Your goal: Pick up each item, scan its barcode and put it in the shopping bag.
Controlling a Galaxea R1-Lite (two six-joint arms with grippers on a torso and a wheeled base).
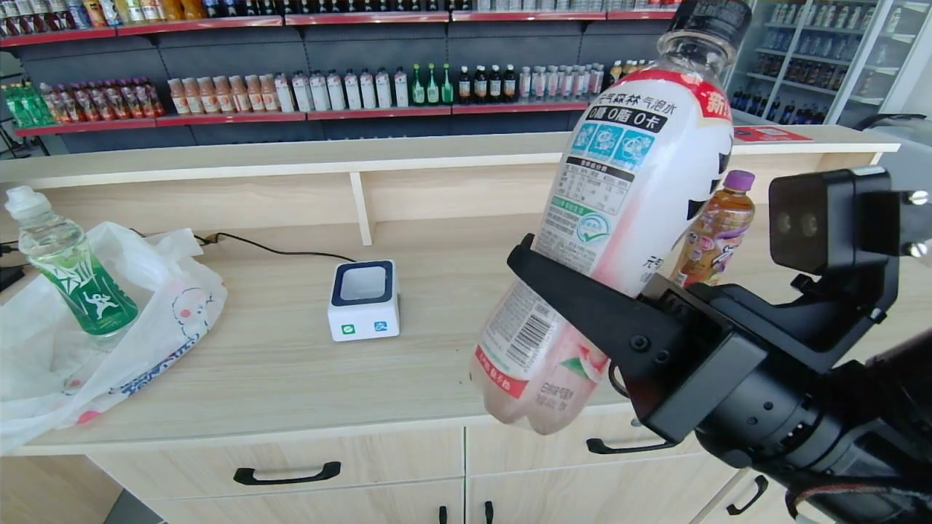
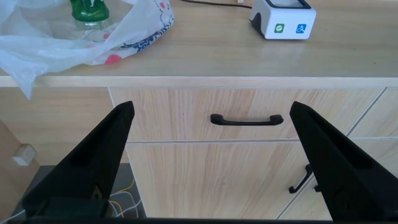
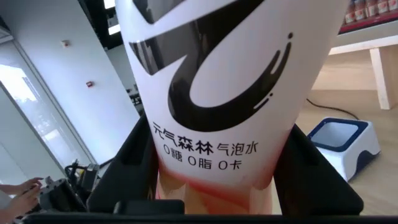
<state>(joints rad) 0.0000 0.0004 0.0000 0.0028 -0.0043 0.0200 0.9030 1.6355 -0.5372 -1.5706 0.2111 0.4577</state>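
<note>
The right gripper (image 1: 593,287) is clamping the white-and-pink bottle (image 1: 626,182), tilted in the air to the right of the scanner (image 1: 362,300), its barcode panel showing beside a peach picture. The left gripper (image 2: 210,158) is hanging spread open below the counter (image 2: 217,56).

pink bottle (image 1: 626,182) tilted — held aloft, green bottle (image 1: 80,284) bagged

Right gripper (image 1: 575,295) clamps the pink bottle (image 1: 626,182) mid-body, tilted, above the counter (image 1: 291,364) and right of the scanner (image 1: 363,300). At left, a green bottle (image 1: 73,266) sits in the shopping bag (image 1: 167,306). An orange bottle (image 1: 717,233) stands behind the pink one.
</note>
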